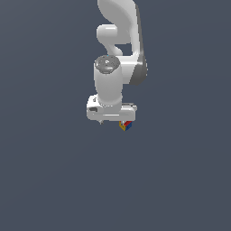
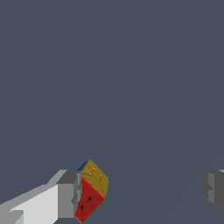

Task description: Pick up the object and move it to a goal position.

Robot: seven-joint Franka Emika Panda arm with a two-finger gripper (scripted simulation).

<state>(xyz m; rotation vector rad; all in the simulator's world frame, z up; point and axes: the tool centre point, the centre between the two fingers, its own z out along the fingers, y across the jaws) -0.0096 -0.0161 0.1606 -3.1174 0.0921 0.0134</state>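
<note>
My pincer (image 2: pixel 142 192) stood spread, the cube (image 2: pixel 92 190) touching only one finger (image 2: pixel 68 194); closing off-centre, I judged, could knock it away.

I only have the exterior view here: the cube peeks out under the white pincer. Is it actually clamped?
Observer: No. In the wrist view the pincer is wide open, with a broad gap across it.
Operator: And where in that gap is it?
Observer: The cube lies right against one finger, apparently touching; the other finger is far from it.
Operator: Is it sitting square?
Observer: No, it is tilted, with its yellow and red faces showing.
</note>
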